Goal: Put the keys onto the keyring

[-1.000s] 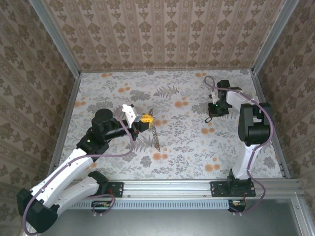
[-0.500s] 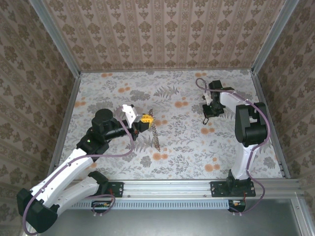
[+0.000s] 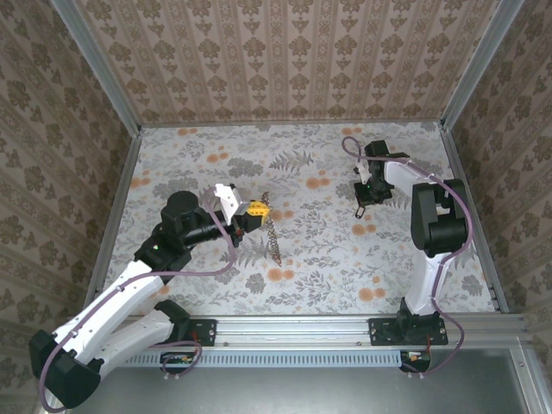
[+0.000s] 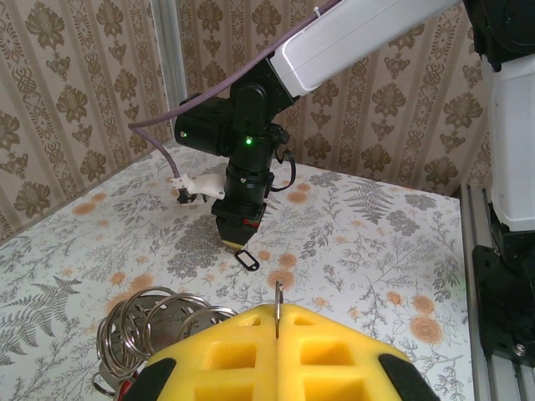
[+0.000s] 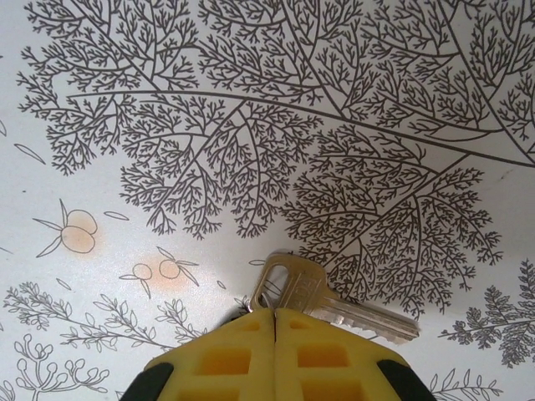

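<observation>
The left claw [image 4: 276, 312] is seen with its yellow padded fingers pressed together on a thin loop of steel wire, which stands up edge-on out of the seam between them. This loop is judged to be part of the keyring [image 4: 147, 322], a bunch of grey steel split rings that hangs just below the fingertips and to their left. From above, a thin brownish metal chain [image 3: 272, 231] is seen to start at the tip of this claw and to run from it toward the near edge, over the flowered white table cover [image 5: 251, 117]. The right claw [image 5: 274, 317] is closed as well. A small flat key of pale brass-coloured metal [image 5: 322, 302] comes out from under its fingertips, the round head at the seam and the toothed blade pointing away to the right, low over the table cover. It is judged that the key is pinched by the edge of its head, though the contact itself is hidden by the pads. The two claws are well apart, with open table cover between them. So the ring is taken in hand on one side and one key on the other, but no key is seen on the ring. It is left to bring the key across to the left claw, to pass the hole of its head over the wire, and then to do the same for the other keys, which cannot be made out here.
</observation>
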### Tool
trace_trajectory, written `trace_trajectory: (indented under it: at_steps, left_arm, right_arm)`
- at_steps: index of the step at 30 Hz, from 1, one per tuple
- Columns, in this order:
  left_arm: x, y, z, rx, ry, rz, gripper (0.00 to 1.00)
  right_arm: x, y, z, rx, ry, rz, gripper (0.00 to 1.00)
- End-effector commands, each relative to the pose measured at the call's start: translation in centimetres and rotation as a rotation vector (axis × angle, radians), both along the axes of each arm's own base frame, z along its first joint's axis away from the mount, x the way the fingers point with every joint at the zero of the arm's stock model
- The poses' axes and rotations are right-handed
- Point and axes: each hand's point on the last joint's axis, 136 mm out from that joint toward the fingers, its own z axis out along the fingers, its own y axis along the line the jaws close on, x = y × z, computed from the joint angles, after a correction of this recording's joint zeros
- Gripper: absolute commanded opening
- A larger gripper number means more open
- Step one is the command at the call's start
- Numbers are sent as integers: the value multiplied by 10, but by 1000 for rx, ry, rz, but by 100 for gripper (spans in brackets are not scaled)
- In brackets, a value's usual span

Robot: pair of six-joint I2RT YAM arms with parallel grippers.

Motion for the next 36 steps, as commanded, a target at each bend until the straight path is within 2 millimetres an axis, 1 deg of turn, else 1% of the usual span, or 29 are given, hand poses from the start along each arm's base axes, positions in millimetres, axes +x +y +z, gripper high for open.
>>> trace_trajectory:
  at_steps: [1,8,17,23,36]
  left_arm:
    - [-5,0,16,-42,-49,-17,0]
    - [-6,0,16,-41,-50,-19,0]
    - [-6,0,16,-40,-50,-20,0]
    - [-5,-1,14,-36,-46,-19,0]
    - [-4,-2,13,-32,-42,-19,0]
  right_arm:
    - [-4,7,-16,14,43,27,8]
    - [-3,8,-16,21,40,30,13]
    - [-2,12,-16,46,32,38,13]
    - [0,18,-12,81,13,44,13]
    - [3,24,-3,118,-22,49,15]
